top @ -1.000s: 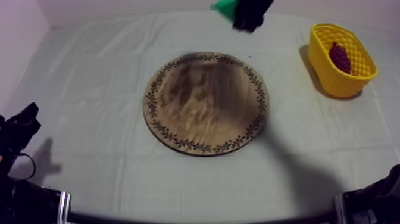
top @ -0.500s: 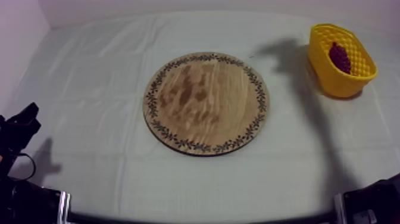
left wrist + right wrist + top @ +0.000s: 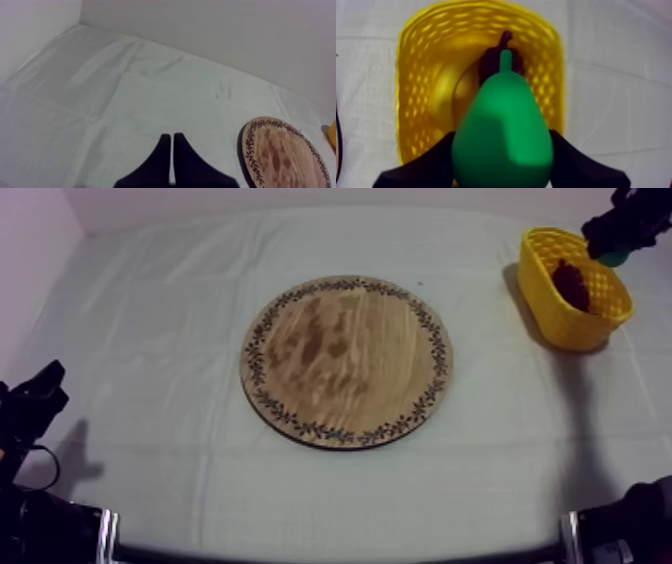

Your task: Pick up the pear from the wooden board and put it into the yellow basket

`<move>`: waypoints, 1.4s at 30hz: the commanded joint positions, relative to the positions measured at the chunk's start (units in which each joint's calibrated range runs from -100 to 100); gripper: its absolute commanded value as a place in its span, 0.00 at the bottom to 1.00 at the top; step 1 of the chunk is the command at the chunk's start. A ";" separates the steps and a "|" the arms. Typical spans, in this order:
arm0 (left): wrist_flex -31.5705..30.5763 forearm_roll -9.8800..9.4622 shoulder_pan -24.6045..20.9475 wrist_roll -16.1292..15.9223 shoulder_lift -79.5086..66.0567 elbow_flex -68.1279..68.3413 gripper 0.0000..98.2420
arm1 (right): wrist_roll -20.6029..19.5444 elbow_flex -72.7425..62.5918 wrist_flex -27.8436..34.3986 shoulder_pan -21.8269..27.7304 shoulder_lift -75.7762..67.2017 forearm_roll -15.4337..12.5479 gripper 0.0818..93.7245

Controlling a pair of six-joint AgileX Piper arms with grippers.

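My right gripper [image 3: 622, 228] hangs over the yellow basket [image 3: 545, 283] at the table's far right, opening around the green pear [image 3: 503, 135]. In the right wrist view the pear sits between the black fingers [image 3: 431, 162], directly above the basket [image 3: 421, 90], and a dark bunch of grapes [image 3: 486, 62] lies inside it behind the pear's stem. In the top view a sliver of the pear [image 3: 614, 259] peeks below the gripper, beside the grapes [image 3: 571, 284]. The round wooden board [image 3: 346, 360] is bare. My left gripper [image 3: 172, 145] rests shut over the cloth.
The board [image 3: 280, 157] shows beside the left gripper in the left wrist view. The left arm [image 3: 30, 403] sits low at the table's left edge, and part of the right arm [image 3: 640, 518] shows at the lower right. Back wall runs close behind the basket.
My right gripper has carried the pear from beyond the board's far edge rightward to above the basket. The left arm has not moved.
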 commanded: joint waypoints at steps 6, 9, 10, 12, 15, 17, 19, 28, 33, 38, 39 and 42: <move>-0.01 -0.02 0.01 -0.01 0.00 0.00 0.00 | 0.38 3.02 -2.87 -1.02 3.42 -1.10 0.70; -0.01 -0.02 0.01 -0.01 0.00 0.00 0.00 | 1.33 2.86 -4.81 -1.16 5.08 -1.52 0.76; -0.01 -0.02 0.01 -0.01 0.00 0.00 0.00 | 1.58 2.77 -5.54 -1.15 5.48 -1.63 0.76; -0.01 -0.02 0.01 -0.01 0.00 0.00 0.00 | 1.83 2.43 -6.72 -1.13 6.00 -1.69 0.75; -0.01 -0.02 0.01 -0.01 0.00 0.00 0.00 | 1.92 2.34 -8.26 -1.07 5.44 -1.70 0.73; -0.01 -0.02 0.01 -0.01 0.00 0.00 0.00 | 1.70 3.17 -9.76 -1.06 4.04 -1.50 0.71; -0.01 -0.02 0.01 -0.01 0.00 0.00 0.00 | 0.37 4.76 -12.17 -0.98 1.79 -0.95 0.68; -0.01 -0.02 0.01 -0.01 0.00 0.00 0.00 | -4.27 18.14 -20.86 0.58 -15.07 -0.32 0.61; -0.01 -0.02 0.01 -0.01 0.00 0.00 0.00 | -4.47 28.55 -27.16 0.78 -28.48 -0.57 0.61; -0.01 -0.02 0.01 -0.01 0.00 0.00 0.00 | -4.33 39.47 -31.74 -0.61 -43.50 -0.94 0.62; -0.01 -0.02 0.01 -0.01 0.00 0.00 0.00 | -4.02 41.64 -32.25 -0.95 -46.55 -1.30 0.62; -0.01 -0.02 0.01 -0.01 0.00 0.00 0.00 | -2.60 48.21 -32.83 -1.95 -55.94 -2.82 0.61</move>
